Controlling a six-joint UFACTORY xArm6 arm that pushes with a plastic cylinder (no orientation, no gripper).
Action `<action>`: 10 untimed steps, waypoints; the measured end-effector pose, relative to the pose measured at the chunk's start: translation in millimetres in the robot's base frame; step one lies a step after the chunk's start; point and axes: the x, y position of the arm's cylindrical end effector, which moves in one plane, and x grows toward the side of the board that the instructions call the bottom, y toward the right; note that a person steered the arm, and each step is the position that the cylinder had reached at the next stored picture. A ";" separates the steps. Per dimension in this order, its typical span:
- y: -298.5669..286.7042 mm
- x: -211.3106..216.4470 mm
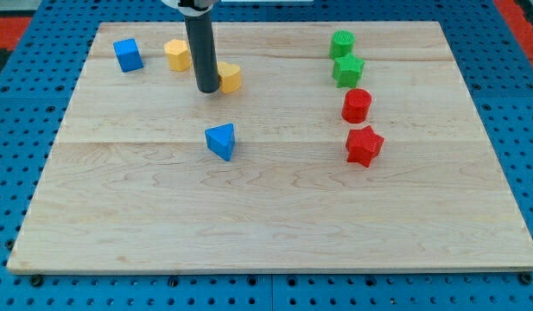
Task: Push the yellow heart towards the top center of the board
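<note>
The yellow heart (230,77) lies on the wooden board (275,216) near the view's top, left of centre. My tip (207,89) stands right against its left side, touching or nearly touching it. The rod rises from there to the view's top edge and hides part of the heart's left edge. A yellow hexagon-like block (177,54) sits just left of the rod, higher up.
A blue cube (127,54) lies at the top left. A blue triangle (221,141) lies below the tip. On the right stand a green cylinder (341,43), a green star (347,71), a red cylinder (356,105) and a red star (364,145).
</note>
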 end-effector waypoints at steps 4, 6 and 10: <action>34.9 -4.7; 75.5 -53.8; 66.8 -128.6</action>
